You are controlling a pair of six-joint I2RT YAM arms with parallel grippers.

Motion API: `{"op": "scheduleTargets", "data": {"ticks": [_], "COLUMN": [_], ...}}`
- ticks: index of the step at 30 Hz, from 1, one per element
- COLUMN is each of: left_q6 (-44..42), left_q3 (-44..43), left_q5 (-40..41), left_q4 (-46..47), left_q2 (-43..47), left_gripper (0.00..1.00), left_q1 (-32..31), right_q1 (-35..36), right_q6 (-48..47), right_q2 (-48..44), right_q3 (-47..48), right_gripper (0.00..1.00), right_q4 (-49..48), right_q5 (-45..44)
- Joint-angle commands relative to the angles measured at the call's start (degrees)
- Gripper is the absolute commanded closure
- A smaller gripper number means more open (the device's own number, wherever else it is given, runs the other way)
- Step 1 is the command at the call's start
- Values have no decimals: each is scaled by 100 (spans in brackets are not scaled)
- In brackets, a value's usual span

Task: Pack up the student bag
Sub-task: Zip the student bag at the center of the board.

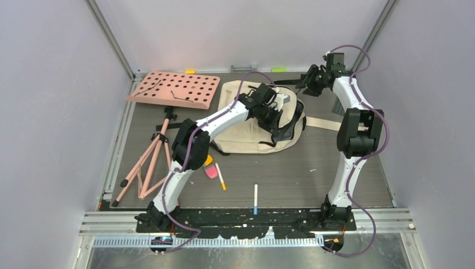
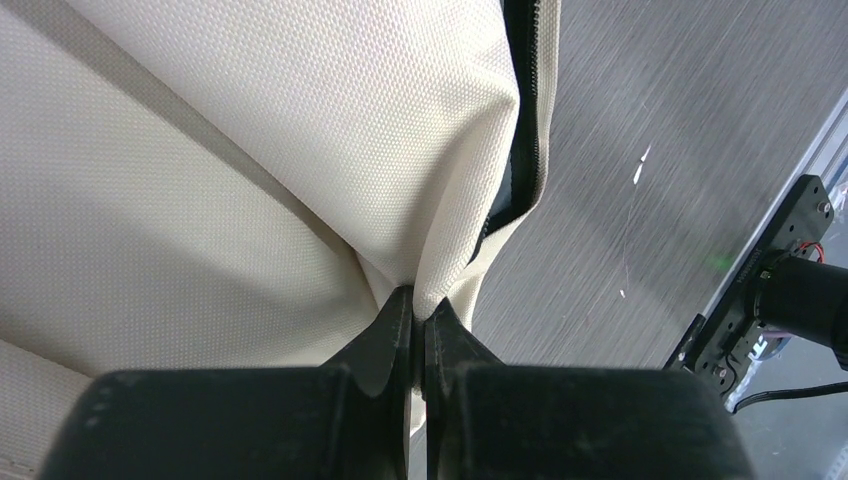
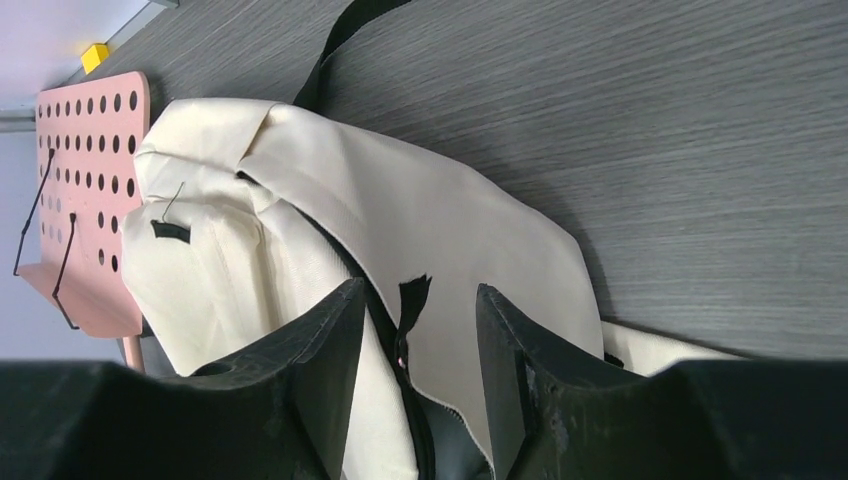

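We see the bag [image 1: 238, 95] lying flat on the table [image 1: 313, 168], in the far middle part, just to the right of a pink board [image 1: 173, 88] with holes. The left arm reaches over the bag. The left gripper [image 2: 420, 315] is clenched on a fold of the cream cloth of the bag, close to the black zip [image 2: 528, 130]; the cloth goes up in a ridge from the jaws. The right gripper [image 3: 418, 295] hangs at the far right side of the bag with its jaws apart. A black zip pull [image 3: 410, 305] stands between the two fingers, and we see a gap on each side of it. Nearer to the arms, a pink stand [image 1: 147, 165] and two pens [image 1: 255, 199] lie on the table, apart from the bag.
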State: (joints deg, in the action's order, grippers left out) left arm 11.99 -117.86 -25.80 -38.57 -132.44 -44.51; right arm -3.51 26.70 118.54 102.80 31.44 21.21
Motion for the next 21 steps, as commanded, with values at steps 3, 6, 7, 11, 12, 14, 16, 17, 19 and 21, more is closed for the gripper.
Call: {"op": "scheduleTargets", "data": {"ticks": [3,6,7,11,12,14,16,17,19,21], "left_q6": [114,141,145,146,146,146,102,99,219,542], "left_q3": [-140,-145,-149,-211,-248,-336,-414,-483,-614,-666], "left_q5": [-320,-329,-329,-308,-300,-266,-259,-240,-236,-289], "left_q4": [-347,-338,-332,-346,-365,-403,-430,-473,-440,-176], "left_q2": [-49,-70,-63,-47,-37,-7,38,63,153,320], "left_gripper": [100,100,100,98,95,81,61,51,44,40], "left_q1": [-49,-49,-49,-51,-49,-42,-15,6,89,189], "right_q1": [23,33,34,34,34,34,34,34,34,41], "right_q6": [-108,-112,-112,-121,-121,-128,-133,-115,-64,-48], "right_q2": [208,256,270,261,233,144,28,-81,-301,-541], "right_q3": [487,526,528,554,554,573,653,671,620,489], "right_gripper": [50,58,64,97,98,99,99,99,99,99], "right_q4": [133,140,141,130,116,98,153,165,110,41], "right_q5": [223,281,314,404,395,379,368,367,354,327]}}
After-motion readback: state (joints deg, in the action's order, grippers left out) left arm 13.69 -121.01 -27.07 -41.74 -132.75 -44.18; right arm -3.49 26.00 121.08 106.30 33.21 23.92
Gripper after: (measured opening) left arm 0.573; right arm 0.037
